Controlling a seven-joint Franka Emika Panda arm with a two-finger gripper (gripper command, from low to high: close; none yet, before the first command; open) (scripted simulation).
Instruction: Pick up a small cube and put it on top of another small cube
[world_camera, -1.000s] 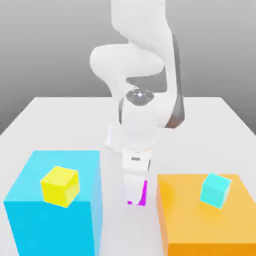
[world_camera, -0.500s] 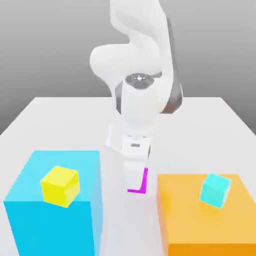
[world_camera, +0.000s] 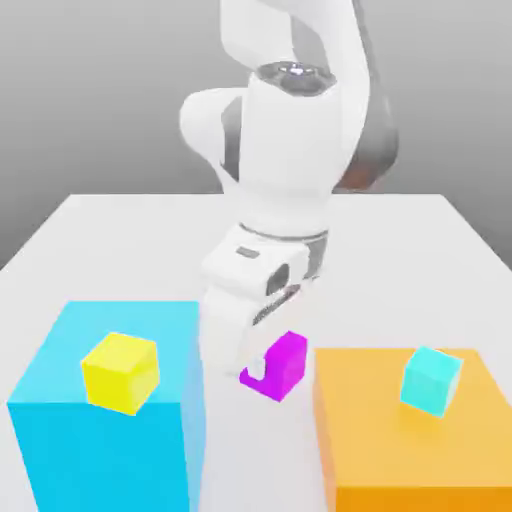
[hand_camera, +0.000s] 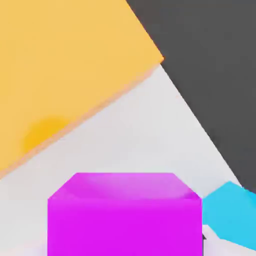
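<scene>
The gripper (world_camera: 262, 368) is clamped on the small magenta cube (world_camera: 276, 364), which hangs lifted off the white surface (world_camera: 110, 250) in the gap between the two big blocks. The cube sits tilted in the grasp, one corner pointing toward the camera in the exterior view, and the arm's wrist is bent over it at an angle, not plumb. That height makes sense for the task: the cube has to clear the top of a big block before it can be set on another small cube.

The candidates for that stack sit one on each block. The small yellow cube (world_camera: 121, 373) rests on top of the big blue block (world_camera: 105, 420) at the exterior view's left. The small cyan cube (world_camera: 432, 380) rests on top of the big orange block (world_camera: 415, 440) at the exterior view's right. Which one is meant I cannot tell from here.

The blocks and cubes are flat-coloured and matte, with sharp edges and no texture, as in a plain render. In the hand view the magenta cube (hand_camera: 125, 215) shows a paler top face above a saturated front face, with the orange block (hand_camera: 65, 70) beyond it and the blue block just beside it. The arm is glossy white with grey joints.
</scene>
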